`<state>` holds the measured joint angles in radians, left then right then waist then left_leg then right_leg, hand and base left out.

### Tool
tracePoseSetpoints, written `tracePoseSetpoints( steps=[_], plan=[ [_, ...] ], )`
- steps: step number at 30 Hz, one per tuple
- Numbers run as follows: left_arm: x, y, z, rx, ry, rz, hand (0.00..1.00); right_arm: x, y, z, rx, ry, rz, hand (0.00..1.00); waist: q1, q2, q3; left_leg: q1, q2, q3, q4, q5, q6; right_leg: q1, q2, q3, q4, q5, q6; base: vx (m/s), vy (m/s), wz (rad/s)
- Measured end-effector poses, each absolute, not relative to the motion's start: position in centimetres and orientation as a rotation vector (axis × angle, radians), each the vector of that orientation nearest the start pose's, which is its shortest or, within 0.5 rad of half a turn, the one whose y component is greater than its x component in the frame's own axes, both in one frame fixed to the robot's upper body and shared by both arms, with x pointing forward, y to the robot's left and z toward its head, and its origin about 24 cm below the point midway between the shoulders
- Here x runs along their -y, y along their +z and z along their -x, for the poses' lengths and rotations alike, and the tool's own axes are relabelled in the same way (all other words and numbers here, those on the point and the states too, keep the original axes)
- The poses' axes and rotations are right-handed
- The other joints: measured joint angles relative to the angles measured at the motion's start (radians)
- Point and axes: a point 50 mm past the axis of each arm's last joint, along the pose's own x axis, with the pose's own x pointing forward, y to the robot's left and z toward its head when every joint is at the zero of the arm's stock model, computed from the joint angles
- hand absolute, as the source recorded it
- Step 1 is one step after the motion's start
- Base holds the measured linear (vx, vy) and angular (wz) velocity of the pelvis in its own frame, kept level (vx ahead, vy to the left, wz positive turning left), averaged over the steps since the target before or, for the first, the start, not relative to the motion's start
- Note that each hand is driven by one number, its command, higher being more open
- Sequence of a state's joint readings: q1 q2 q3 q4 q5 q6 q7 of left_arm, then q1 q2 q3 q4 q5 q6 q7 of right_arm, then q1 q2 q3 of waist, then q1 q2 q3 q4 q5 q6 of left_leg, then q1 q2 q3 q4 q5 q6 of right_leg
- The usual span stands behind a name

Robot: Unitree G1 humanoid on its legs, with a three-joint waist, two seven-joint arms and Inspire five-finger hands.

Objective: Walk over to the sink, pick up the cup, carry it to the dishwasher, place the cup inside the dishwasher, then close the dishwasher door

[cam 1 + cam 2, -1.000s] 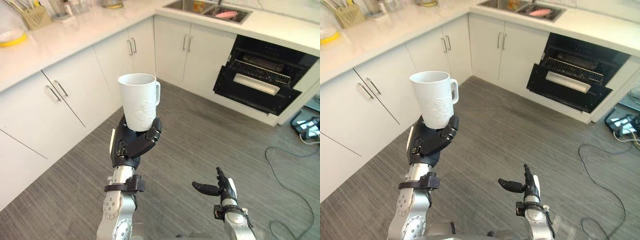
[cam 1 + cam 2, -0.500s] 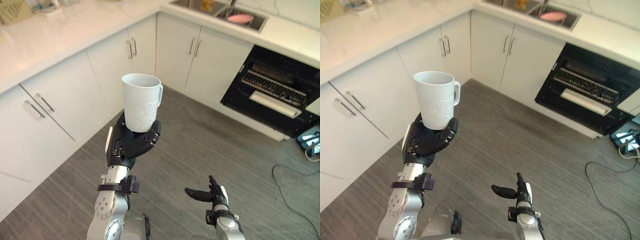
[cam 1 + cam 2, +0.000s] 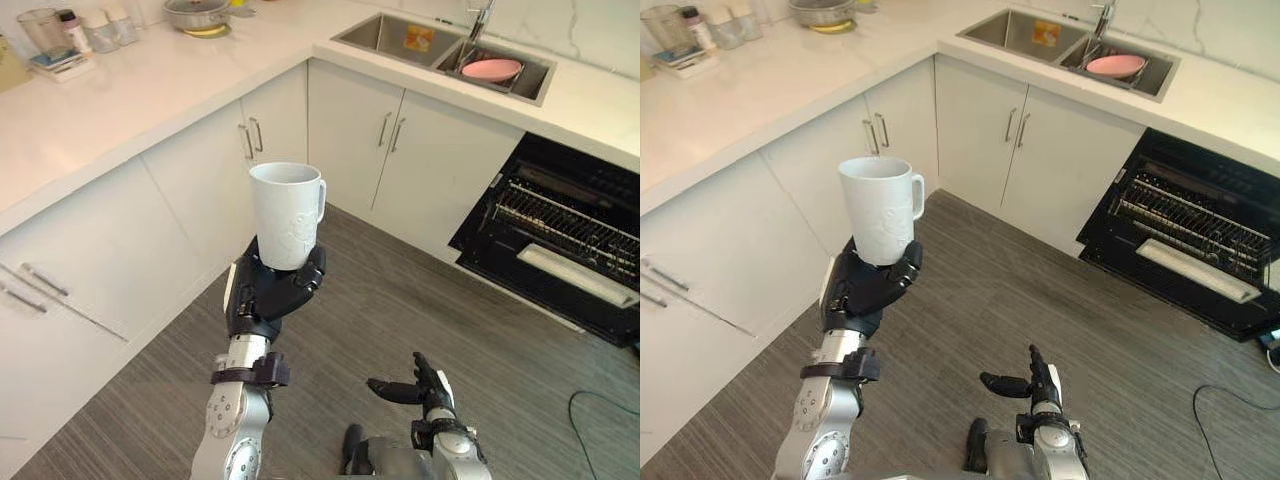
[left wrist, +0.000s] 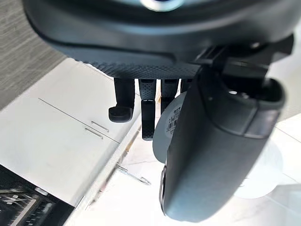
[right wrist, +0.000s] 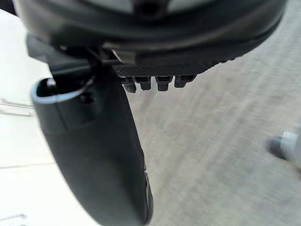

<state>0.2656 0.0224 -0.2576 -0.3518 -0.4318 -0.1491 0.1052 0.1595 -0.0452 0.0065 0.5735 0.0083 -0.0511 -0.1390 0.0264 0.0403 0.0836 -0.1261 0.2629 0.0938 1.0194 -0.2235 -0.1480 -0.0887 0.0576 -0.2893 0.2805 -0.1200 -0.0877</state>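
The cup (image 3: 287,215) stands upright in the left hand (image 3: 265,292), mouth up, and the dark fingers are curled round its lower part, so the base sits in the palm and the upper half is free. Its handle is turned toward the side of the dishwasher (image 3: 560,220). The dishwasher is the black opening under the table (image 3: 120,110), and its door (image 3: 560,300) is folded down with the rack visible behind it. The cup is well apart from the dishwasher, with a wide piece of grey floor (image 3: 420,300) between them, and it is held higher than the rack. I judge that the carry is not finished: the cup must go across toward the dishwasher and also down, with its long axis kept upright until it is over the rack. The right hand (image 3: 420,385) hangs lower and somewhat nearer to the dishwasher than the left hand; its fingers are relaxed and apart, holding nothing. The sink (image 3: 400,40) lies in the table above the dishwasher, a little to the cup's side of it, with a pink dish (image 3: 492,70) in it.
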Motion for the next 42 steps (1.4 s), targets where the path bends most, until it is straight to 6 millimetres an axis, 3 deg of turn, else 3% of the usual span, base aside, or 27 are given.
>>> tracePoseSetpoints(
  steps=[2,5,8,9,10,11,13,16,17,18,21,23,26,27,28,29,30,31,33,34,35,37,39,41,42],
  plan=[
    [-11.8,8.3,-19.8,0.2,-0.068,0.501,0.0,17.8,-10.1,-16.2,-0.633,-0.197,0.069,1.0,0.019,-0.004,0.0,-0.1,0.031,0.032,0.065,-0.029,0.037,0.077,0.005,0.02,-0.061,-0.006,-0.004,0.42,-0.041,-0.23],
    [-12.1,8.8,-19.7,0.235,-0.064,0.504,0.0,18.1,-9.6,-16.7,-0.598,-0.208,0.076,1.0,0.047,-0.002,-0.003,-0.219,0.037,0.05,-0.07,-0.077,0.069,0.136,-0.003,0.055,-0.125,-0.025,0.024,0.31,0.082,-0.3],
    [-12.6,8.6,-19.8,0.228,-0.045,0.493,0.0,18.3,-10.1,-16.3,-0.63,-0.208,0.085,1.0,0.052,-0.009,0.002,-0.241,-0.076,-0.031,-0.417,-0.059,0.067,0.177,-0.054,0.079,-0.127,-0.065,0.077,0.3,0.253,-0.15],
    [-12.7,8.5,-19.8,0.228,-0.039,0.492,0.0,18.5,-10.5,-16.2,-0.65,-0.207,0.095,1.0,0.056,-0.01,0.002,-0.23,-0.114,-0.072,-0.536,0.033,0.069,0.179,-0.072,0.105,-0.116,-0.09,0.108,0.28,0.324,-0.49],
    [-13.1,8.3,-19.7,0.223,-0.03,0.478,0.0,18.1,-10.9,-16.0,-0.675,-0.2,0.086,1.0,0.065,-0.024,0.0,-0.197,-0.143,-0.054,-0.564,0.107,0.105,0.182,-0.101,0.137,-0.102,-0.11,0.131,0.29,0.314,-0.49],
    [-13.2,8.3,-19.7,0.222,-0.027,0.472,0.0,17.8,-11.0,-15.9,-0.683,-0.198,0.077,1.0,0.062,-0.037,-0.002,-0.196,-0.154,-0.043,-0.558,0.096,0.116,0.182,-0.116,0.149,-0.101,-0.11,0.132,0.33,0.29,-0.46],
    [-13.2,8.3,-19.6,0.219,-0.029,0.465,0.0,17.3,-10.8,-16.3,-0.669,-0.191,0.063,1.0,0.07,-0.058,0.009,-0.203,-0.154,0.007,-0.485,0.016,0.149,0.17,-0.141,0.203,-0.076,-0.112,0.143,0.32,0.265,-0.49],
    [-13.3,8.1,-19.4,0.204,-0.026,0.454,0.0,17.2,-10.4,-16.8,-0.646,-0.188,0.061,1.0,0.072,-0.064,0.012,-0.166,-0.157,0.06,-0.472,-0.036,0.166,0.109,-0.171,0.237,0.081,-0.13,0.173,0.29,0.313,-0.59],
    [-13.3,8.1,-19.4,0.2,-0.041,0.434,0.0,16.9,-10.2,-17.0,-0.63,-0.185,0.051,1.0,0.066,-0.071,0.017,-0.097,-0.167,0.105,-0.487,-0.065,0.184,0.017,-0.214,0.241,0.326,-0.122,0.211,0.23,0.194,-0.55],
    [-13.3,8.2,-19.3,0.202,-0.053,0.426,0.0,16.5,-10.2,-17.1,-0.628,-0.178,0.043,1.0,0.062,-0.073,0.017,-0.048,-0.168,0.123,-0.497,-0.084,0.191,-0.029,-0.235,0.225,0.46,-0.118,0.219,0.23,0.167,-0.57],
    [-12.8,9.0,-19.1,0.231,-0.08,0.438,0.0,15.4,-10.1,-17.2,-0.623,-0.165,0.01,1.0,0.05,-0.078,0.013,0.044,-0.16,0.155,-0.541,-0.123,0.195,-0.128,-0.263,0.155,0.623,-0.133,0.194,0.22,0.065,-0.37],
    [-12.6,9.5,-18.9,0.261,-0.093,0.45,0.0,14.6,-10.0,-17.4,-0.621,-0.151,-0.012,1.0,0.039,-0.089,0.004,0.091,-0.145,0.18,-0.57,-0.143,0.178,-0.192,-0.266,0.072,0.599,-0.148,0.167,0.26,-0.044,-0.36],
    [-12.6,9.4,-18.9,0.261,-0.091,0.452,0.0,14.6,-10.0,-17.6,-0.615,-0.141,-0.008,1.0,0.029,-0.087,0.003,0.148,-0.116,0.219,-0.608,-0.151,0.133,-0.25,-0.241,-0.043,0.427,-0.157,0.134,0.31,-0.089,-0.36],
    [-12.6,9.0,-19.1,0.249,-0.086,0.449,0.0,14.6,-10.1,-17.7,-0.621,-0.131,0.005,1.0,0.014,-0.093,-0.001,0.166,-0.116,0.224,-0.633,-0.152,0.117,-0.254,-0.204,-0.065,0.277,-0.118,0.121,0.39,-0.106,-0.13],
    [-12.7,8.3,-19.2,0.222,-0.077,0.439,0.0,14.7,-10.3,-17.5,-0.635,-0.116,0.024,1.0,-0.003,-0.12,-0.014,0.189,-0.138,0.219,-0.651,-0.157,0.101,-0.246,-0.183,-0.051,0.128,0.04,0.058,0.44,-0.118,0.05],
    [-12.6,7.6,-19.3,0.194,-0.07,0.438,0.0,15.1,-10.5,-17.3,-0.646,-0.115,0.044,1.0,-0.015,-0.107,-0.015,0.203,-0.132,0.21,-0.653,-0.168,0.082,-0.234,-0.172,-0.046,0.131,0.064,0.034,0.47,-0.074,-0.15],
    [-12.3,6.4,-19.4,0.129,-0.056,0.449,0.0,16.1,-10.8,-17.1,-0.668,-0.12,0.079,1.0,-0.012,-0.059,-0.02,0.226,-0.096,0.203,-0.655,-0.166,0.07,-0.209,-0.132,-0.049,0.12,0.057,0.022,0.47,-0.079,-0.33],
    [-12.2,5.9,-19.4,0.1,-0.048,0.454,0.0,16.5,-10.8,-17.1,-0.669,-0.123,0.094,1.0,-0.016,-0.037,-0.018,0.233,-0.073,0.178,-0.623,-0.16,0.061,-0.188,-0.103,-0.047,0.11,0.029,0.019,0.44,-0.081,-0.46],
    [-11.9,5.8,-19.5,0.086,-0.048,0.467,0.0,16.8,-10.9,-16.5,-0.677,-0.133,0.097,1.0,-0.018,-0.018,-0.005,0.198,-0.017,0.132,-0.437,-0.132,0.023,-0.111,-0.054,-0.048,0.076,0.007,0.007,0.42,-0.125,-0.24],
    [-11.7,5.8,-19.5,0.086,-0.05,0.474,0.0,16.9,-10.8,-16.0,-0.675,-0.139,0.096,1.0,-0.011,-0.014,-0.002,0.138,0.018,0.089,-0.235,-0.052,0.019,-0.045,-0.029,-0.038,0.037,0.001,-0.001,0.38,-0.085,-0.22],
    [-11.7,5.9,-19.5,0.089,-0.05,0.476,0.0,16.7,-10.7,-15.9,-0.668,-0.141,0.089,1.0,-0.007,-0.014,-0.002,0.104,0.031,0.069,-0.149,-0.03,0.014,-0.014,-0.022,-0.03,0.016,-0.002,-0.004,0.4,-0.035,-0.29],
    [-11.6,6.5,-19.5,0.114,-0.06,0.483,0.0,16.9,-10.0,-16.2,-0.63,-0.163,0.081,1.0,0.002,-0.015,-0.002,-0.003,0.046,0.053,-0.011,-0.053,0.03,0.048,-0.012,-0.009,-0.04,-0.005,-0.003,0.3,0.001,-0.3],
    [-11.7,6.9,-19.4,0.134,-0.065,0.487,0.0,17.0,-9.3,-16.7,-0.589,-0.172,0.08,1.0,0.024,-0.016,-0.002,-0.094,0.044,0.052,-0.054,-0.096,0.058,0.084,-0.012,0.023,-0.075,-0.009,0.005,0.18,0.053,-0.36],
    [-11.9,6.9,-19.4,0.136,-0.058,0.484,0.0,17.0,-9.3,-16.8,-0.581,-0.172,0.075,1.0,0.038,-0.02,0.0,-0.138,0.008,0.021,-0.198,-0.113,0.083,0.111,-0.02,0.047,-0.095,-0.022,0.013,0.2,0.152,-0.29],
    [-12.1,6.7,-19.3,0.131,-0.047,0.482,0.0,16.9,-9.5,-16.8,-0.59,-0.171,0.073,1.0,0.041,-0.026,0.004,-0.152,-0.071,-0.062,-0.393,-0.108,0.085,0.12,-0.043,0.07,-0.092,-0.038,0.04,0.23,0.279,-0.28]
  ],
)
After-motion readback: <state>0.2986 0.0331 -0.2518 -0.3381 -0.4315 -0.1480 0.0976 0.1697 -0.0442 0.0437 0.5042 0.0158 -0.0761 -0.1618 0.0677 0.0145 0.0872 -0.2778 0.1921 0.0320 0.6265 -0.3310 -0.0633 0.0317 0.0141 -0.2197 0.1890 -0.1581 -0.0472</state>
